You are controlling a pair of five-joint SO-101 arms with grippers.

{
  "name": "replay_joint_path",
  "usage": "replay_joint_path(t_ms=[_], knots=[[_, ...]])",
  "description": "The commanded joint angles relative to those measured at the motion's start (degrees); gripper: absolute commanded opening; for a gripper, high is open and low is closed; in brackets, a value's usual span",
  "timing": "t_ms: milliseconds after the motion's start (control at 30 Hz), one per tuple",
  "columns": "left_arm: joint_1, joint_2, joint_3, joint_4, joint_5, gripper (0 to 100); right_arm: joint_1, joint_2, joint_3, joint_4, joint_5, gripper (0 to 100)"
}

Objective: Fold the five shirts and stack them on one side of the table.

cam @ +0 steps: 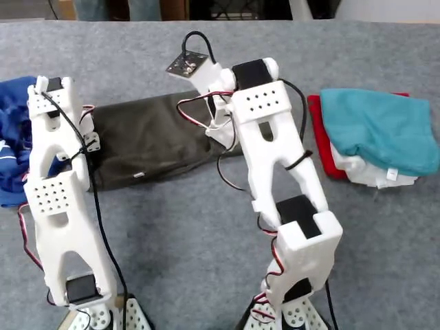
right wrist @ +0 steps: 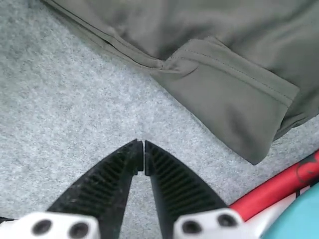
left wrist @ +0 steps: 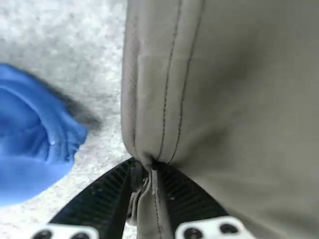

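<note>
I judge the step in hand to be a fold of the olive shirt (cam: 148, 137), which lies flat across the middle of the table (cam: 206, 234). The left gripper (left wrist: 149, 174) is clamped on the stitched hem at the shirt's left end. The right gripper (right wrist: 143, 149) has its jaws together on nothing, over bare mat just beside the sleeve at the right end.

1. I should keep the right jaws off the shirt and move the right arm away to the right.
2. I should carry the left end alone over to the right with the left gripper, so the fold lands square.
3. I should keep the cloth off the blue shirt (cam: 14, 137) at far left.

The left arm reaches straight out from its near base with its wrist turned down. The right arm leans leftward over the shirt's right end, beside the stack topped by the teal shirt (cam: 378, 127).
</note>
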Motion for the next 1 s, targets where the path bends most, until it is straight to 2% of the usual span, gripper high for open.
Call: replay_joint_path(t_ms=[0,167,333,467,600,967], knots=[[-0.2,1.7,-1.3,0.0,0.1,3,-0.4,-4.1,-0.5,0.5,-0.2,1.5],[1.4,1.5,-5.4,0.1,0.2,3,-0.4,-8.1,-0.5,0.4,0.2,1.5],[6.0,-3.2,-10.0,0.2,0.4,3,2.2,-14.9,-2.2,-0.4,-0.1,1.5],[11.6,-9.1,-9.7,0.2,0.4,3,8.6,-18.9,-8.7,-1.6,-0.1,1.5],[17.0,-13.4,-9.1,0.2,0.5,3,17.1,-20.9,-14.4,-7.3,-0.1,1.5],[35.5,-17.8,-15.9,-1.4,5.4,3,37.4,-20.6,-15.0,-16.5,0.4,1.5]])
